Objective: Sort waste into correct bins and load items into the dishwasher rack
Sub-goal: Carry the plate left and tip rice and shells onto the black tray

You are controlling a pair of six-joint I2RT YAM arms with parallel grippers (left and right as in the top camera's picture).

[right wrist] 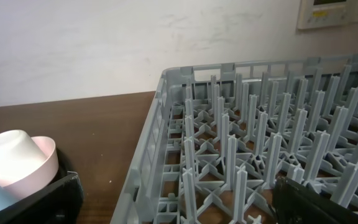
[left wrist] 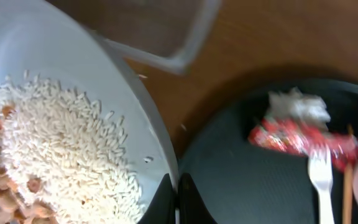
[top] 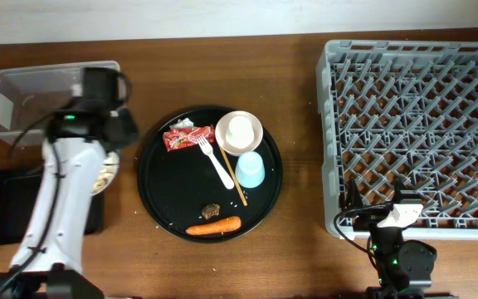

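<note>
My left gripper [left wrist: 178,200] is shut on the rim of the round pale plate [left wrist: 120,74], which carries white rice [left wrist: 61,143] with brownish scraps. In the overhead view the plate [top: 103,176] is by the clear tub [top: 44,100] and the shallow black tray [top: 2,212]. The red-and-white wrapper [top: 187,137], white fork [top: 215,159], chopsticks [top: 231,178], carrot [top: 214,225], light blue cup [top: 250,170] and the pinkish bowl [top: 254,141] holding the cream cup [top: 239,130] lie on the round black tray [top: 160,195]. My right gripper [right wrist: 179,208] is open and empty at the grey rack's [top: 413,124] front left corner.
A small brown food scrap [top: 212,210] lies on the round tray near the carrot. The rack's upright tines [right wrist: 247,143] fill the lower right of the right wrist view. Bare wooden table [top: 301,191] separates the round tray from the rack.
</note>
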